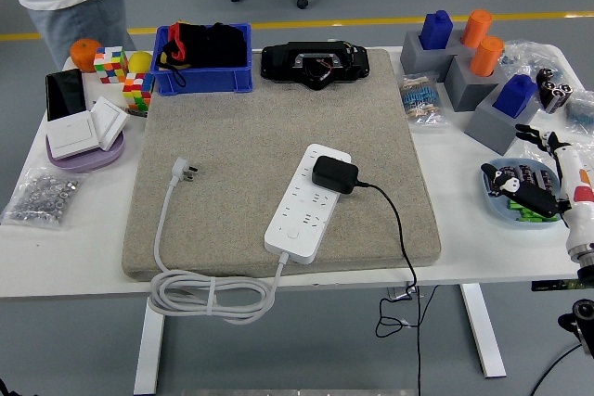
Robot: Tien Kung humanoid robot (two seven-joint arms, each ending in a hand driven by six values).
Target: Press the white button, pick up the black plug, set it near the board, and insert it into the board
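One rigid, light black plug (pixel 334 174), seated in the board (pixel 307 201) at frame centre, would best be gripped by its flat sides, while the right hand (pixel 543 178) at the right edge is seen with fingers (pixel 516 183) apart, empty.

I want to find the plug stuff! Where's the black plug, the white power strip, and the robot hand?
Black plastic plug (pixel 334 174), head view, its top face.
White rectangular power strip (pixel 299 211), head view, middle sockets.
Right robot hand (pixel 531 194), head view, black palm.

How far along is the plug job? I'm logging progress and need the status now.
The black plug adapter already sits seated in the white power strip on the beige felt mat, so insertion looks done. Nothing is in hand: the right hand hangs open over the table's right edge. Whether the strip's button was pressed cannot be told.
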